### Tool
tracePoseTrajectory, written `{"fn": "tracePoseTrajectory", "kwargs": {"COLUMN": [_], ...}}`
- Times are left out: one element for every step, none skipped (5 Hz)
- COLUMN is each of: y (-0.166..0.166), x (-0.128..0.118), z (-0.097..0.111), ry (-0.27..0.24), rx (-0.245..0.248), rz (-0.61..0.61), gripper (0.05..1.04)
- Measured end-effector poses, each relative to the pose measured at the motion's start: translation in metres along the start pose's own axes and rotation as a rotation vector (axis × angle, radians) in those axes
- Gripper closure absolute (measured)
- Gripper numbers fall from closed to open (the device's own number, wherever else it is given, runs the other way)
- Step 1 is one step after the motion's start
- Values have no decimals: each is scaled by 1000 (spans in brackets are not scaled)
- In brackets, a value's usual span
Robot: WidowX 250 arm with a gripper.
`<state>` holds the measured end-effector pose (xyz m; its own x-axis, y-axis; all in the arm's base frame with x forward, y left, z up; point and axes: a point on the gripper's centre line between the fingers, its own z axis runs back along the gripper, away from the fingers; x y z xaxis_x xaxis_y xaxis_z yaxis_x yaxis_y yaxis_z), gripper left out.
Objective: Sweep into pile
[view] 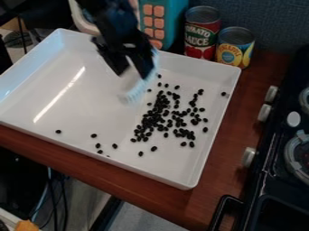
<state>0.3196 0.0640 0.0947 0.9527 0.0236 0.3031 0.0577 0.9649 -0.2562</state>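
- Camera view: from above, I look down at a slant on the wooden surface [224, 151].
- Facing: across the tray [102, 113] towards the cans [202, 36] at the back.
- Range: near, the stove [269, 169] cropped at the right edge.

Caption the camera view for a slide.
A black gripper holds a pale brush beside scattered black beans in a white tray.

- Left can [202, 32]: label reads "TOMATO SAUCE", two lines, pale letters on dark green, slanting slightly downward.
- Right can [235, 47], just beside it: yellow and blue label, one curved word, looks like "PINEAPPLE", blurry.
- Other can print: too small to read.
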Motion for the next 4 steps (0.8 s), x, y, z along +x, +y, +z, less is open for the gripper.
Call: {"fn": "tracePoseTrajectory", "kwargs": {"y": [37, 71, 99, 123], "x": [3, -9, -37, -64], "z": [27, 38, 29, 23], "ry": [-40, -49, -1, 42], "rx": [28, 111, 171, 219], "rz": [-17, -25, -51, -96], "gripper": [371, 371, 371, 371]}}
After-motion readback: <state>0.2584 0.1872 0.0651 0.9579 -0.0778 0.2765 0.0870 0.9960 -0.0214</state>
